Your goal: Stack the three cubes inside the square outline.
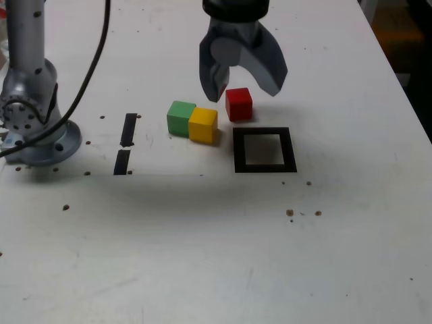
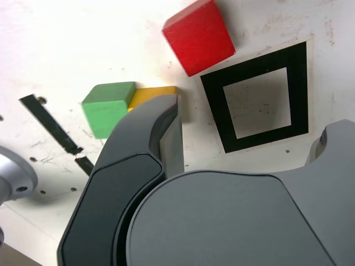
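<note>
The end effector (image 1: 239,84) hangs spread wide and empty above the square outline, in front of the red cube (image 1: 239,104), so a good pick, I judge, means moving back over that cube, then lowering straight with one finger either side of its flat faces, clear of the yellow cube (image 1: 203,125). That yellow cube touches the green cube (image 1: 180,117) on the exterior view's left. All three are matte, sharp-edged blocks; the square outline (image 1: 264,167) is flat black tape on the scuffed white surface (image 1: 216,256), empty, just in front of the red one.
</note>
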You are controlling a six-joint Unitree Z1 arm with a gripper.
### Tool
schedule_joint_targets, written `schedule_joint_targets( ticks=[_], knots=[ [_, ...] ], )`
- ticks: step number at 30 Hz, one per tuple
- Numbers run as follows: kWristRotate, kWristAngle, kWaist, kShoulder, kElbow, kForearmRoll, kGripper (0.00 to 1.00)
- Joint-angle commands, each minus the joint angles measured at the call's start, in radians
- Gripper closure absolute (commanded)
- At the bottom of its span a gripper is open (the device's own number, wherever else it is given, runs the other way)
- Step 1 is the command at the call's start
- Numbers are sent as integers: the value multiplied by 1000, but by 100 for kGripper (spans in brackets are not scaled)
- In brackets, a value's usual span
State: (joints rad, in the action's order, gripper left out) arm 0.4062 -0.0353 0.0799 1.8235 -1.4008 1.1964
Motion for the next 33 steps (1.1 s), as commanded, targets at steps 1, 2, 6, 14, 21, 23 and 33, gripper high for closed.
schedule_joint_targets(
  ticks=[1, 2, 6, 14, 21, 23, 33],
  knots=[
    [-12, 14, 3, -12, -10, 8, 11],
    [-17, 20, 4, -13, -12, 10, 11],
    [-39, 36, 8, -14, -19, 16, 11],
    [-112, 76, 12, 13, -38, 27, 9],
    [-131, 69, 33, 53, -43, 25, 10],
    [-141, 63, 47, 65, -41, 25, 10],
    [-155, 49, 87, 97, -30, 24, 10]
  ],
)
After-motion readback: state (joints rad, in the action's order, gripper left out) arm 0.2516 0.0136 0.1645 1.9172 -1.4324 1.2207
